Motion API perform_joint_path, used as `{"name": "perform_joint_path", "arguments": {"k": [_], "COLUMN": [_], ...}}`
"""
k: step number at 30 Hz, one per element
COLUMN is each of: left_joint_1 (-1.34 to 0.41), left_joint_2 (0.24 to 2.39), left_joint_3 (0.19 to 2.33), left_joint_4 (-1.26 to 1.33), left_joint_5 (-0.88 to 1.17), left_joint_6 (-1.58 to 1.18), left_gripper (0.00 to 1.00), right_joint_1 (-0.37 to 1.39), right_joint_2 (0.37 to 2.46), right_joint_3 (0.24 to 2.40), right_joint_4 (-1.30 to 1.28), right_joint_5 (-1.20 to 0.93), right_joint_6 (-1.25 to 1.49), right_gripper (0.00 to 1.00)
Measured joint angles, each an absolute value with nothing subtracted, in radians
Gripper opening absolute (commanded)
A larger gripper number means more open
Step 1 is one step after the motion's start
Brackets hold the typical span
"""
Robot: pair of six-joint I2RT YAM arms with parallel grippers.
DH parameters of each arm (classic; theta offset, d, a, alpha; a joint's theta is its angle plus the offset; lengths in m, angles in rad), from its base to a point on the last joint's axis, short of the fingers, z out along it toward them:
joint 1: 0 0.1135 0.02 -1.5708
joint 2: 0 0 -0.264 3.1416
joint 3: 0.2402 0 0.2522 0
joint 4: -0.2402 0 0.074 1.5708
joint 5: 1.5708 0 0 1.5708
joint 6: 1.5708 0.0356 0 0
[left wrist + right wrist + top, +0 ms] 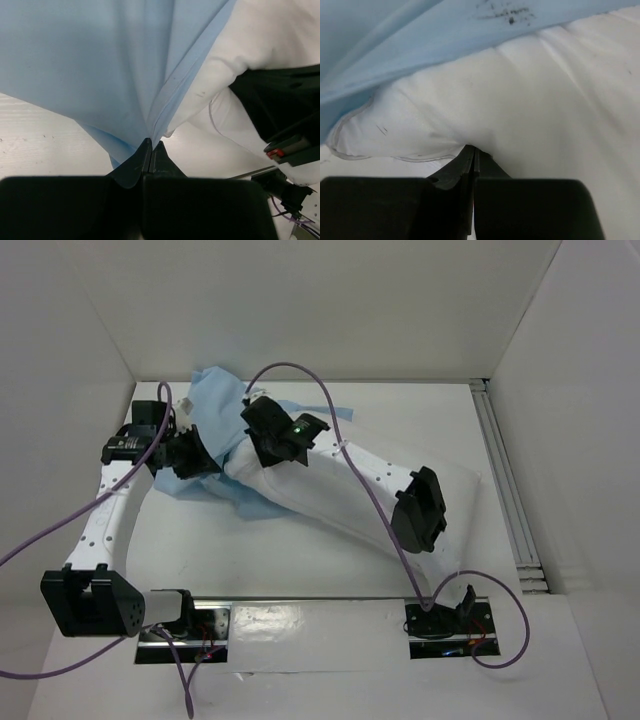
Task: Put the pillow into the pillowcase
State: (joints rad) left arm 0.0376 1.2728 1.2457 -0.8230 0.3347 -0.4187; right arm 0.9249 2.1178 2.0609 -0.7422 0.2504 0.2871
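Pinching a fold of the pillowcase (pixel 100 65) is my left end effector (pixel 151 143), fingers pressed together on the pale blue cloth, which fans up and away from the tips. From above, the pillowcase lies bunched at the far left of the desk (pixel 300 565), pale blue face up. The pillow (pixel 310 502) stretches diagonally from that heap toward the near right. Its far end touches the blue cloth and is partly covered by it (how far it reaches inside, I cannot tell). My right arm lies along the top of the pillow. My right end effector (pixel 472 150) is at the pillow's far end, its fingers closed together on a pucker of white fabric just below the piped seam, with the blue cloth draped right above.
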Motion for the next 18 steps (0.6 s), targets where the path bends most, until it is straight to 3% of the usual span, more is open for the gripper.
{"name": "perform_joint_path", "arguments": {"k": [7,18], "left_joint_1": [0.038,0.01], "left_joint_2": [1.268,1.275], "left_joint_3": [1.243,1.302], "left_joint_4": [-0.829,-0.848], "left_joint_5": [0.373,0.451], "left_joint_6": [-0.413,-0.422], "left_gripper": [0.0,0.0], "right_joint_1": [0.915,0.914], "right_joint_2": [2.253,2.354], "right_joint_3": [2.259,2.294], "right_joint_4": [-0.797,-0.777], "right_joint_5": [0.222,0.149], "right_joint_6": [0.373,0.46], "right_gripper": [0.0,0.0]}}
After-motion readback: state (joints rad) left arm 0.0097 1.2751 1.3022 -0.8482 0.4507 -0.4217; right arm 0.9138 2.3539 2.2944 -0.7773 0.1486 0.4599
